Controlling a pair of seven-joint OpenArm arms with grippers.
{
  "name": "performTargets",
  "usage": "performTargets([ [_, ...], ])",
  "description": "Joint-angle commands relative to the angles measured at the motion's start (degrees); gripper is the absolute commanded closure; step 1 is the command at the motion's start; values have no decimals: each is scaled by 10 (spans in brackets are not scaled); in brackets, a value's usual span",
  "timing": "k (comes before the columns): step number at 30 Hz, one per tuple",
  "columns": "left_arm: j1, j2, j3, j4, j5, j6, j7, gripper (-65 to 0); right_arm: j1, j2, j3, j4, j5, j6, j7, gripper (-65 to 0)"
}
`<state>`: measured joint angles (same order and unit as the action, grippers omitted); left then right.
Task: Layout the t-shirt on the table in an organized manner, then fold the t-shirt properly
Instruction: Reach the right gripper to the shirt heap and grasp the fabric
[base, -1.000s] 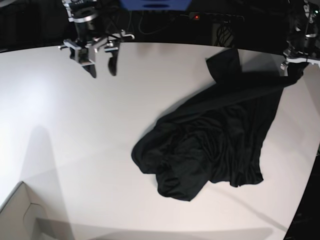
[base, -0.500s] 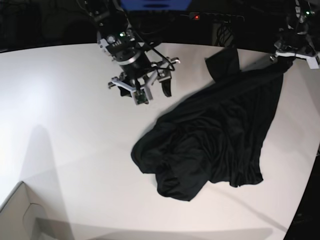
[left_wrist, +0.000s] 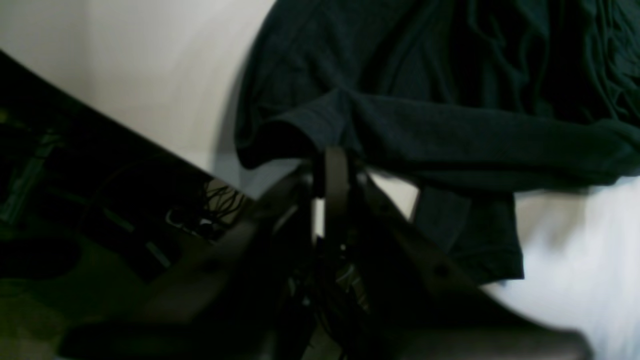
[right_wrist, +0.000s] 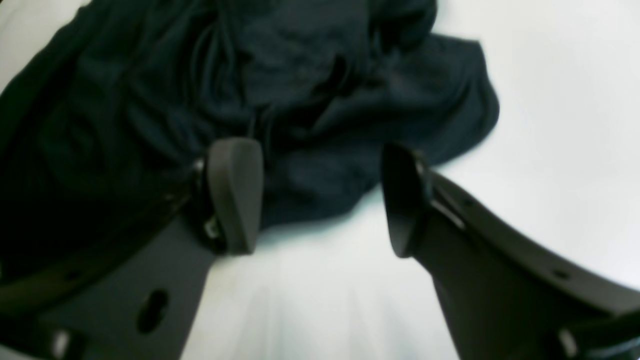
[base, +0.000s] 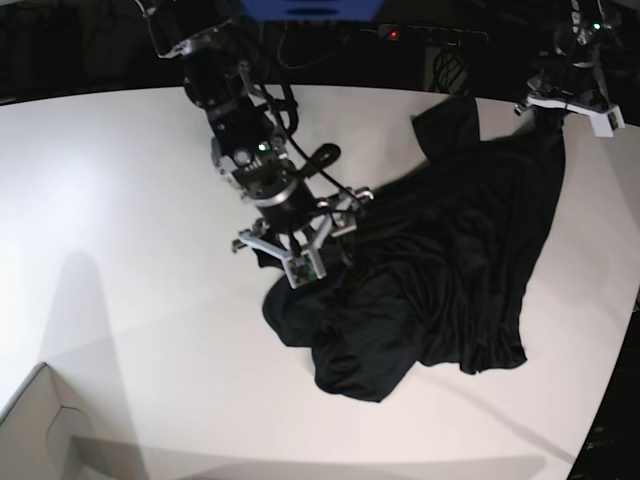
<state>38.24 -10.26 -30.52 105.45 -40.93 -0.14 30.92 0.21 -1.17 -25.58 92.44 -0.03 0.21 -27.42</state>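
The black t-shirt (base: 440, 270) lies crumpled on the white table (base: 130, 200), right of centre, with one corner drawn up toward the far right. My left gripper (base: 562, 108) holds that corner above the table's back edge. In the left wrist view its fingers (left_wrist: 336, 172) are pinched shut on a hem of the t-shirt (left_wrist: 450, 125). My right gripper (base: 305, 255) hovers over the shirt's near-left bunched edge. Its fingers (right_wrist: 235, 195) stand wide apart, with nothing between them, above the t-shirt (right_wrist: 300, 100) and the bare table (right_wrist: 550, 125).
A pale cardboard box corner (base: 40, 430) pokes in at the near left. The table's curved edge (base: 615, 380) runs close by the shirt on the right. Behind the table are dark cables and a small red light (base: 393, 34).
My right arm has swung from the far left of the table to the shirt's left edge, its jaws a little wider. The left gripper has carried the shirt corner slightly left and back.
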Motion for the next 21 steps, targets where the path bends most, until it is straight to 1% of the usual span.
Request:
performTargets([
  [1,5,-4,-3,8,-3,-2,-11,-5,14,-6,-1,0,3,1,14,-360],
  [4,5,-4,-3,8,-3,-2,-11,-5,44,-20,-17,-31,3,1,14,-343],
  [7,5,-4,-3,8,-3,-2,-11,-5,63,-29,-30,-61,3,1,14,-343],
  [11,4,-4,-3,9,-3,-2,-11,-5,86,-49,-31,-113,3,1,14,-344],
  [15,3,-4,-3,9,-3,-2,-11,-5,102,-52,-34,-150,3,1,14,-343],
  [21,2,-4,-3,9,-3,-2,-11,-5,107,-53,-34,-157,3,1,14,-340],
])
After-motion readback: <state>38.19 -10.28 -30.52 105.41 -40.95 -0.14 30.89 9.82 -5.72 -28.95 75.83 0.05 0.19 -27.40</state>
